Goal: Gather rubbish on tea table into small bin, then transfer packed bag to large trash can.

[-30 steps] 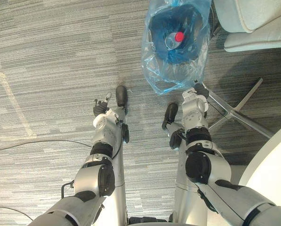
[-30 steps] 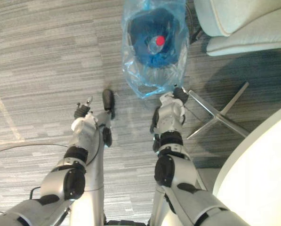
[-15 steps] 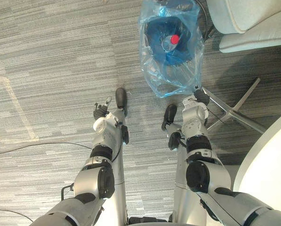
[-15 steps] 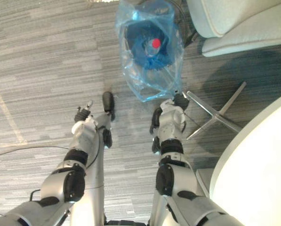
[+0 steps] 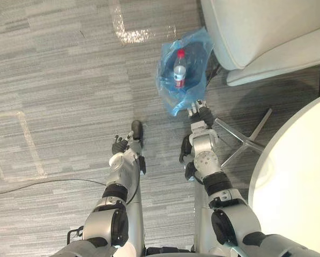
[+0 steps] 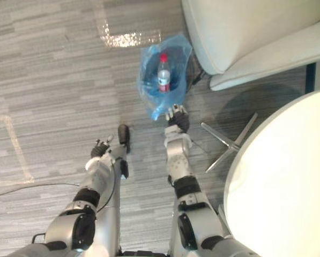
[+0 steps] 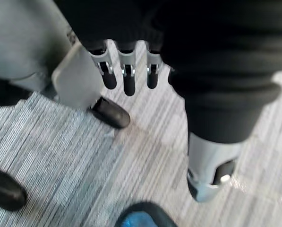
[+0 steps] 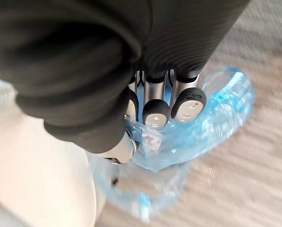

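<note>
Left eye view, from the left: the carpeted floor [image 5: 58, 80] lies bare under the left hand [image 5: 119, 145], which hangs low at the robot's side. In the left wrist view its fingers [image 7: 129, 78] are straight and relaxed and hold nothing; this hand is idle, judged to be kept free for balance or a later assist.

Further right, the blue bag [image 5: 187, 80] sits ahead of the robot, with a clear bottle [image 5: 179, 68] with a red cap upright inside it. The right hand [image 5: 200, 114] meets the bag's near edge. In the right wrist view its fingers [image 8: 156, 113] curl over a gathered fold of plastic and pinch it against the thumb, so the load is carried by the rim and the mouth stays uppermost. Whether the bag is clear of the floor cannot be told.

Just right of the right hand, the metal base [image 5: 240, 140] spreads beneath the white round table; the thin plastic could snag there. The white round surface [image 5: 296, 176] fills the right edge. Judged step: the transfer to the large can.
</note>
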Controlling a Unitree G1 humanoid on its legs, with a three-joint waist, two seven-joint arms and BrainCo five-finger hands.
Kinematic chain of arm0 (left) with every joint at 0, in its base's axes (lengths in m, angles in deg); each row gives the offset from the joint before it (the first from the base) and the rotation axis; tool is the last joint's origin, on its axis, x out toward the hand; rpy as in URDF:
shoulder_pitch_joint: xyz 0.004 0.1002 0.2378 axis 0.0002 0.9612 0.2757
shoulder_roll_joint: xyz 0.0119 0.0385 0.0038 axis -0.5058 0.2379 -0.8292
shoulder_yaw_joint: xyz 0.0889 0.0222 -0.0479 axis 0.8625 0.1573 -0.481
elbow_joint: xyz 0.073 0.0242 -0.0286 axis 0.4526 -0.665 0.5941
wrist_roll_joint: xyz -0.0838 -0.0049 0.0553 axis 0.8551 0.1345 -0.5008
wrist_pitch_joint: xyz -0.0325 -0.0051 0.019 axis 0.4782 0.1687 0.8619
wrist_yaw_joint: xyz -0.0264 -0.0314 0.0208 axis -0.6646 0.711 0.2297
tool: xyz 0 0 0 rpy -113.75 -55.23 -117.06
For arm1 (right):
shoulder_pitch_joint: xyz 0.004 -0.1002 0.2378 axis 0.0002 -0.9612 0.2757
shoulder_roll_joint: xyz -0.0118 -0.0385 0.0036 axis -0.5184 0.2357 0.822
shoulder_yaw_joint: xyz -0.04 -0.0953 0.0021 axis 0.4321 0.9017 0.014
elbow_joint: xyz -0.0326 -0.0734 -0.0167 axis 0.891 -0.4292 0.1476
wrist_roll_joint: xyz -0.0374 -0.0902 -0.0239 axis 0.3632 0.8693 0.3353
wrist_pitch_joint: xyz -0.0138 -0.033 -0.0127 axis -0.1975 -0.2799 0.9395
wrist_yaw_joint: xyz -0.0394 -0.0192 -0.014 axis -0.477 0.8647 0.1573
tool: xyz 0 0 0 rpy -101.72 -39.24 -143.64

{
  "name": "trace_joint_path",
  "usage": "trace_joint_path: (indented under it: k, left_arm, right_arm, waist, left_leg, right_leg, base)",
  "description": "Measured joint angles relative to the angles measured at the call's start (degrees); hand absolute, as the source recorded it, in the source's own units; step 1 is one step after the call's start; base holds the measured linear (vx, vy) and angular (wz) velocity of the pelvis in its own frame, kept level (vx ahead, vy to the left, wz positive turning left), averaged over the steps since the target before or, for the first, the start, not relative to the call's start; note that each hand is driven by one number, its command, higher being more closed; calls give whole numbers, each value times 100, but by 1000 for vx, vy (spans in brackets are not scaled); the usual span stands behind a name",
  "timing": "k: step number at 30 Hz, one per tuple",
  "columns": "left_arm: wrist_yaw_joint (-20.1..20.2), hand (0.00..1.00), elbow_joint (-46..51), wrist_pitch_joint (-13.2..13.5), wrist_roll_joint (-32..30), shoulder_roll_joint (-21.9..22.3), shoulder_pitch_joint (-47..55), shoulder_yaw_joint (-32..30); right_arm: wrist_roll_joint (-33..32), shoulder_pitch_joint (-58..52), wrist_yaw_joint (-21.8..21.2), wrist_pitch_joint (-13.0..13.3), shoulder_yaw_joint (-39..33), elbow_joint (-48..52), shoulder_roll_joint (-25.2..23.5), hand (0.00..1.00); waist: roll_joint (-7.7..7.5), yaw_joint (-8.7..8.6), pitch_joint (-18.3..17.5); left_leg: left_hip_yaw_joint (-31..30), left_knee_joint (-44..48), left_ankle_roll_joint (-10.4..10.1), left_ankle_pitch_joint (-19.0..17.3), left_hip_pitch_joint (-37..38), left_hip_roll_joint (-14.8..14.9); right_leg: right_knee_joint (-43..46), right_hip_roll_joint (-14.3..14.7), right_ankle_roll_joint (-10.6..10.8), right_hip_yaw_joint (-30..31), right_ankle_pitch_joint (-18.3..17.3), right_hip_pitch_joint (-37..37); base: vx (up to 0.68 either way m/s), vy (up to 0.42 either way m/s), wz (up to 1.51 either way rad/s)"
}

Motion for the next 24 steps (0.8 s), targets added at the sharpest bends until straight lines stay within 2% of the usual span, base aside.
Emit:
trace_joint_path:
  k: [3, 7, 10, 11, 15, 17, 24]
  left_arm:
    - [66, 0, 92, -5, -32, 9, 193, 42]
    - [191, 0, 92, -11, -134, -4, 657, 209]
    - [214, 0, 89, -24, -219, 1, 862, 323]
    - [281, 0, 90, -47, -221, 3, 1004, 404]
    - [318, 0, 92, -82, -228, 1, 1323, 585]
    - [417, 0, 109, -83, -236, -29, 1520, 790]
    - [445, 0, 488, -101, -331, -116, 1928, 1476]
  right_arm:
    - [-122, -189, -136, -77, 190, 81, 4, 100]
    - [-127, -701, -325, -242, 547, 109, 11, 100]
    - [-125, -955, -394, -332, 763, 305, 13, 100]
    - [-125, -1129, -456, -374, 846, 382, 14, 100]
    - [-120, -1538, -579, -490, 1044, 504, 33, 100]
    - [-114, -1794, -604, -563, 1178, 646, 120, 100]
    - [-56, -2278, -723, -717, 1355, 1208, 252, 100]
  waist:
    - [6, -12, -29]
    - [2, -92, -418]
    - [0, -126, -483]
    - [0, -137, -655]
    - [0, -142, -981]
    - [10, -142, -1232]
    - [5, -170, -1590]
  left_leg:
    - [26, -119, -31, -23, 407, -11]
    - [44, -336, -54, -69, 948, -39]
    - [62, -447, -63, -113, 1408, -54]
    - [66, -536, -66, -115, 1572, -75]
    - [125, -792, -78, -123, 2139, -92]
    - [172, -940, -89, -133, 2425, -96]
    - [268, -1341, -121, -156, 3095, -88]
  right_leg:
    - [-151, -2, 6, -6, -5, 410]
    - [-443, -4, 19, -32, -15, 989]
    - [-598, -6, 30, -36, -50, 1473]
    - [-680, -15, 38, -42, -58, 1630]
    - [-978, -12, 43, -57, -57, 2188]
    - [-1169, -5, 53, -56, -50, 2481]
    - [-1786, 55, 109, -28, 100, 3175]
  base:
    - [60, -11, 1]
    - [97, -10, 3]
    - [72, -18, 3]
    - [60, -22, 4]
    - [93, -26, -1]
    - [75, -14, -4]
    - [63, 0, -6]
